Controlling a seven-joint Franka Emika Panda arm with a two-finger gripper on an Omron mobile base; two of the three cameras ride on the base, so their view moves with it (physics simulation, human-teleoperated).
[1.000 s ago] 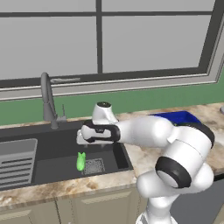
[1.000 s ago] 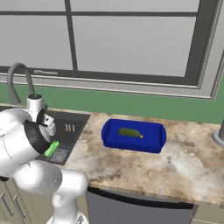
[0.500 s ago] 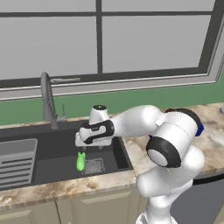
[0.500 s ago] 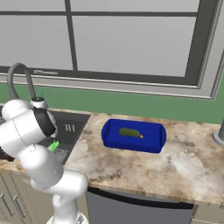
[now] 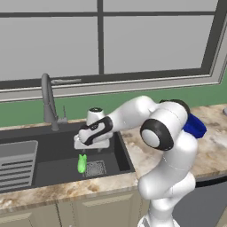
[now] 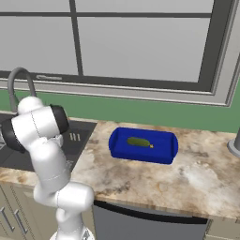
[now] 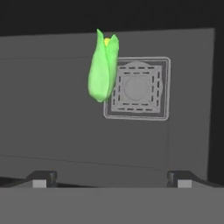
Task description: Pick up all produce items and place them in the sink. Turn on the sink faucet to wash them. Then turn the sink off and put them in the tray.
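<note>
The lime green vegetable (image 5: 82, 163) lies on the floor of the dark sink (image 5: 53, 146), just left of the square drain grate (image 5: 95, 168). My gripper (image 5: 91, 151) hangs open directly above it, pointing down, with nothing between its fingers. In the hand view the lime vegetable (image 7: 103, 68) rests against the left edge of the grate (image 7: 138, 87), and my gripper (image 7: 112, 179) has its tips spread wide. The olive green vegetable (image 6: 139, 142) lies inside the blue tray (image 6: 117, 149) on the counter. The faucet (image 5: 48, 104) stands behind the sink.
A light grey ribbed rack (image 5: 15, 164) takes up the sink's left part. The blue tray's corner (image 5: 195, 126) pokes out behind my arm on the marbled counter (image 6: 187, 178). A grey object (image 6: 234, 145) stands at the counter's far right.
My arm's elbow has swung over towards the sink and the hand has shifted slightly left above the lime vegetable. Both vegetables stay where they were.
</note>
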